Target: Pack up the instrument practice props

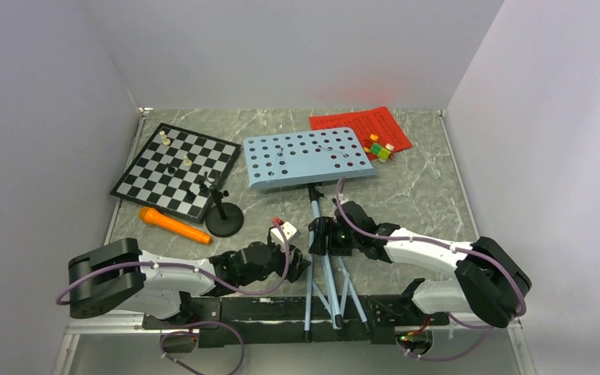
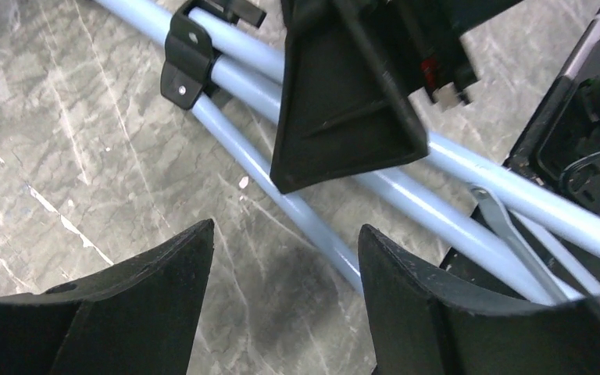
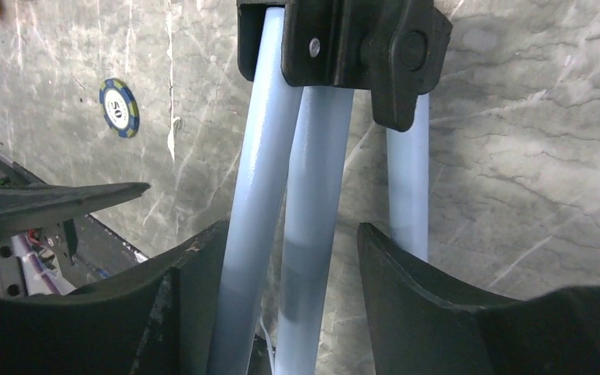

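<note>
Grey marbled desk (image 1: 430, 195) carries the light-blue music stand (image 1: 309, 156), tripod legs reaching toward the arm bases, where the right pincer (image 3: 291, 230) straddles two leg tubes, its grip impossible to judge, the left pincer (image 2: 285, 226) spread empty just beside them, the orange microphone (image 1: 174, 226) farther left.

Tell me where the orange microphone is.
Top view: the orange microphone lies left of centre, just in front of the chessboard and left of the black mic stand.
</note>
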`<state>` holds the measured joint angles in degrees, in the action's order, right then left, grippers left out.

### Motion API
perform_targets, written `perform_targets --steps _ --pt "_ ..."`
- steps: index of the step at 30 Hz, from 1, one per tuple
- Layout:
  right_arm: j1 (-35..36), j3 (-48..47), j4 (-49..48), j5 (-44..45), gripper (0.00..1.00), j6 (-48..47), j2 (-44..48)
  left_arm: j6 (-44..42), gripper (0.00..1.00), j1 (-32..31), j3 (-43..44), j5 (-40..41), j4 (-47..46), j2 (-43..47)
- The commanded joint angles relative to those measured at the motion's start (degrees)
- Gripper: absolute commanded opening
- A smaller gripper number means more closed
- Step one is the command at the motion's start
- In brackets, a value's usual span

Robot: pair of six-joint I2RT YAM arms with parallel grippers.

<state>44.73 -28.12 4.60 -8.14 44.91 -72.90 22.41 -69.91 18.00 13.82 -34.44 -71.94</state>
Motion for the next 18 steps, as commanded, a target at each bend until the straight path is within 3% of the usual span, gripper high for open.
perform_targets --steps 1,7,11,18 --pt "-0.25 -2.32 5.19 4.57 0.65 -1.63 2.89 0.93 0.71 0.45 1.97 0.42 -0.04 -2.58" --pt "-0.09 -5.63 13.92 5.31 0.66 -4.81 7.76 1.33 0.6 1.83 2.76 -1.55 -0.97 -6.14" --pt "0.24 -4.11 15.15 2.81 0.6 -4.89 10.17 1.58 0.56 3.28 2.89 -4.22 -3.27 -8.7" --pt "1.25 0.63 9.99 -0.5 0.46 -2.88 10.28 1.48 0.61 5.06 2.22 -8.17 -7.71 -9.59"
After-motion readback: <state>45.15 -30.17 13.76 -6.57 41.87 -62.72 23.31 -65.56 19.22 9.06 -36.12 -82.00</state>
